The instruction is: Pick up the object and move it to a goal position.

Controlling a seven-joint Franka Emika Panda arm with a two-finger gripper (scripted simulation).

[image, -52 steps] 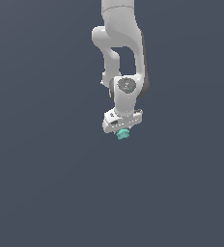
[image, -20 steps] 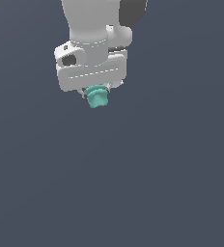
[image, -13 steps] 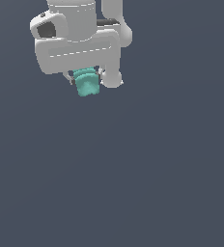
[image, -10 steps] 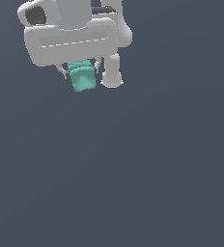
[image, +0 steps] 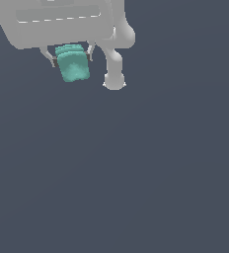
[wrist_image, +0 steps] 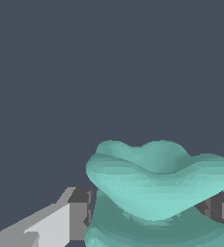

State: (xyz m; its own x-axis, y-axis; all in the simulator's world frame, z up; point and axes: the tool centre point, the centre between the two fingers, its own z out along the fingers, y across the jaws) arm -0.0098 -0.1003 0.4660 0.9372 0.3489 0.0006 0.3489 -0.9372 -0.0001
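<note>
1. Object (image: pixel 74 65): small teal-green lump, ridged at the end nearest the palm, clamped between the two fingers of the gripper (image: pixel 71 55) at the upper part of the exterior view's left, hanging clear of anything below.
2. Seen large in the wrist view (wrist_image: pixel 157 188), with a grey finger (wrist_image: pixel 77 219) pressed to one flank and a second finger only partly visible on the other.
3. Main risk, as a judgement: slipping out of the grip. Lumpy, rounded flanks probably give the flat pads little contact, and much of the body hangs below the fingertips, so a quick swing or hard stop could twist or drop it.
4. Second risk: overshooting the goal. No goal marker visible in either view, so cannot tell how near the target lies.
5. Third risk: gripper body close to the exterior view's edge, partly cut off, so the hold could pass out of sight there.
6. Surface and room: uniform dark grey-blue everywhere; no tabletop edge, wall or other item distinguishable.
</note>
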